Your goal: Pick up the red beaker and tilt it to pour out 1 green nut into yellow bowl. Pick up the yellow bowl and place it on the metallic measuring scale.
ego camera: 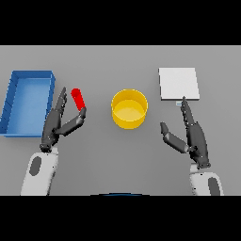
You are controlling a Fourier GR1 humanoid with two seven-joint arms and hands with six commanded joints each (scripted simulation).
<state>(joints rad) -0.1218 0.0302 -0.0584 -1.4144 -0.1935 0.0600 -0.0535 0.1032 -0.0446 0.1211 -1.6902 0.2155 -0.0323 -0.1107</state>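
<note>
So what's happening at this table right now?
The robot's left hand is reaching for the red beaker, which sits between its fingers and thumb but is not clearly gripped yet. The yellow bowl stands in the middle of the table with nothing visible inside. The metallic measuring scale is bare, and the right hand waits open just below it. A blue bin sits at far left.

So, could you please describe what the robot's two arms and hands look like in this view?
Both match. Each forearm is a rounded white shell with a grey oval inset panel on top, ending in a dark wrist. The left hand and the right hand are dark grey to black, with long slender fingers and a thicker thumb set off to the side. No cables or markings show.
</note>
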